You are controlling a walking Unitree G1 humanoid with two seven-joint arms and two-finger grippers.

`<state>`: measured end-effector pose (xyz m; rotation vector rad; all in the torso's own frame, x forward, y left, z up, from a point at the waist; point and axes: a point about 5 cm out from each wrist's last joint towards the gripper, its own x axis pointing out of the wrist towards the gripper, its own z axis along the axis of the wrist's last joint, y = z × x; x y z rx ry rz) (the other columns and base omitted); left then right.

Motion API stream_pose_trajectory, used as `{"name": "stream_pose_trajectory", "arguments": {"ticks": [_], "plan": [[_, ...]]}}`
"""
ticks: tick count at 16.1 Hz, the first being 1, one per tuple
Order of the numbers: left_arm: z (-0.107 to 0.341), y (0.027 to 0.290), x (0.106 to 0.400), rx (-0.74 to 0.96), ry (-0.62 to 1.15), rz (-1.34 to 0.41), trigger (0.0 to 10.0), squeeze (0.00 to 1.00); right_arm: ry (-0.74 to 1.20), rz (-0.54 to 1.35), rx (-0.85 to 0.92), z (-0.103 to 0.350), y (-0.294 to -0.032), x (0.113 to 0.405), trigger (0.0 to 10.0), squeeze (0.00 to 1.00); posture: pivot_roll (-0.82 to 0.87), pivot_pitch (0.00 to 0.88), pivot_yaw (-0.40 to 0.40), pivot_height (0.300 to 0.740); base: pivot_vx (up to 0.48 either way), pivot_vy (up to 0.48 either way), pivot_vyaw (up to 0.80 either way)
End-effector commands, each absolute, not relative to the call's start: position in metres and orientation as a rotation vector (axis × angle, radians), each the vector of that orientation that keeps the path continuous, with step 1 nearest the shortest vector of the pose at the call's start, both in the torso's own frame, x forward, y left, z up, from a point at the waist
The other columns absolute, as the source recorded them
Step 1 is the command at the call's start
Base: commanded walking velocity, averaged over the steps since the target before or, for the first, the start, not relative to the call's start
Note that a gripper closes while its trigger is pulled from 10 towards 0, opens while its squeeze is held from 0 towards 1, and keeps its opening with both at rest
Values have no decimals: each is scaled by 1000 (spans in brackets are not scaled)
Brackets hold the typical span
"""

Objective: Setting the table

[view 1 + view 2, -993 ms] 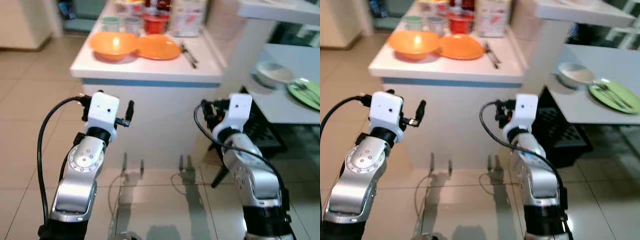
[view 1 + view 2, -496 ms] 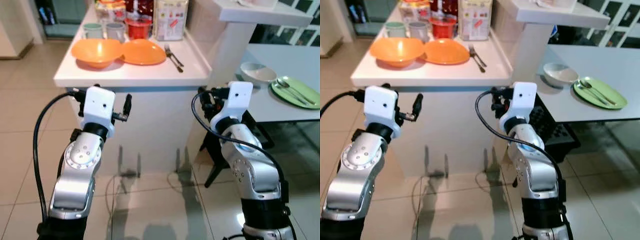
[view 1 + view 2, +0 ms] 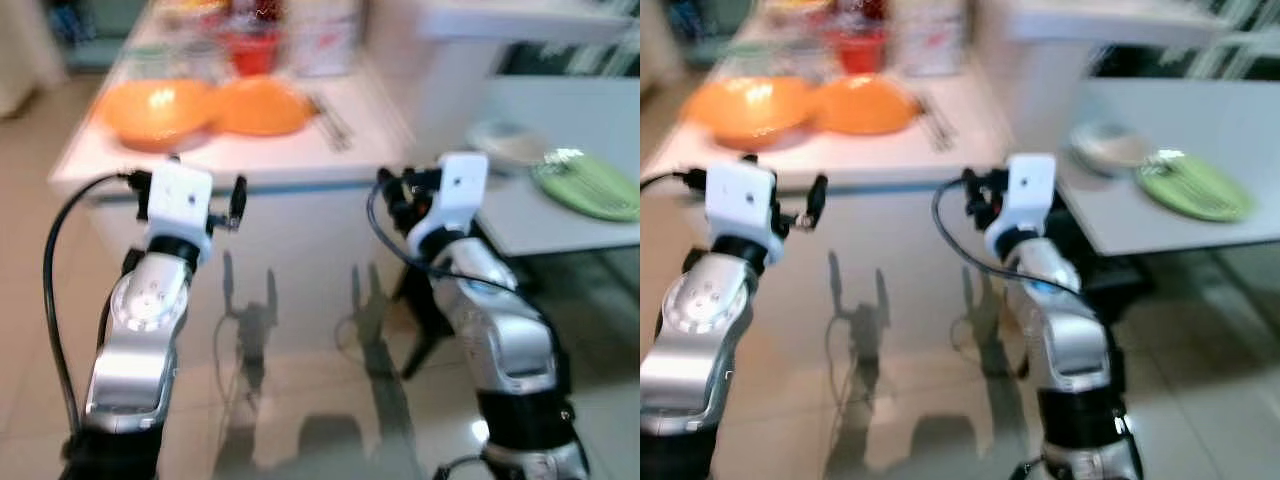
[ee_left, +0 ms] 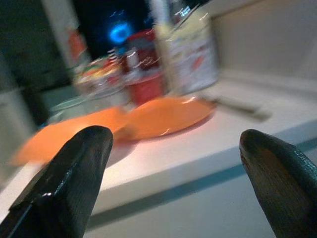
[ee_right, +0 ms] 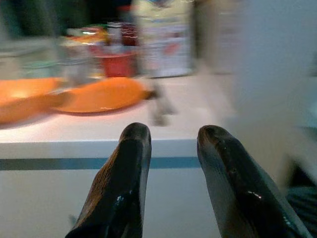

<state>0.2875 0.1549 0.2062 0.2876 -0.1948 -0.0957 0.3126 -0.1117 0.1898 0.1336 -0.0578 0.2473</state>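
Bright indoor light, heavy motion blur throughout, arm shadows on glossy floor (image 3: 300,420), wrist views dimmer, perhaps defocused

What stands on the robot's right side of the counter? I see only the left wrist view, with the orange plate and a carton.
Observer: A lower table stands on the robot's right of the counter, and a green plate lies on it.
Operator: Is there something beside this plate?
Observer: Yes, a white bowl sits on the same table, on the side of the plate nearer to the counter.
Operator: And where is the right hand?
Observer: The right hand is in front of the counter's edge, at about its height. Its fingers are a little apart and hold nothing.
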Motion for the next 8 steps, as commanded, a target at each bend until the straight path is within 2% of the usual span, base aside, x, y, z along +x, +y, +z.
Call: {"name": "stream_pose_trajectory", "arguments": {"ticks": [1, 8], "plan": [[209, 155, 286, 302, -206, -101, 10000, 0, -69, 245, 135, 194, -112, 314, 10000, 0, 103, 0, -72, 740, 390, 0, 800], [212, 157, 287, 319, -213, -97, 10000, 0, -71, 269, 130, 195, -108, 315, 10000, 0, 116, 0, -74, 740, 392, 0, 800]]}}
